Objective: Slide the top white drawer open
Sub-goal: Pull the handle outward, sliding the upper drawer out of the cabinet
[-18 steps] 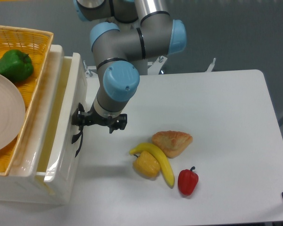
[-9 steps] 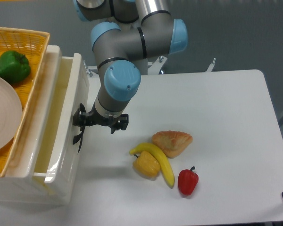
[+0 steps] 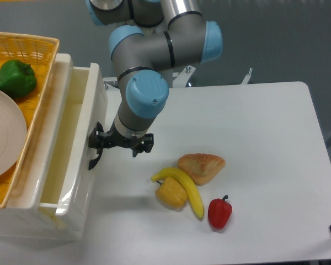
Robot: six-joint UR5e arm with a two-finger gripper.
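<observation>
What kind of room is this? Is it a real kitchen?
Probably not a kitchen; it looks like a robot lab. A blue-jointed grey robot arm stands at a plain white table, its gripper at the cream-white plastic top drawer, and the red pepper looks like a toy.

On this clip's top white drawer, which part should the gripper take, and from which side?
The curved black handle on the front face of the top white drawer. It is the only part standing proud of the glossy flat front, so I would come from the open table side, fingers across the bar. The gripper sits right at it; it is open, not closed on it.
</observation>
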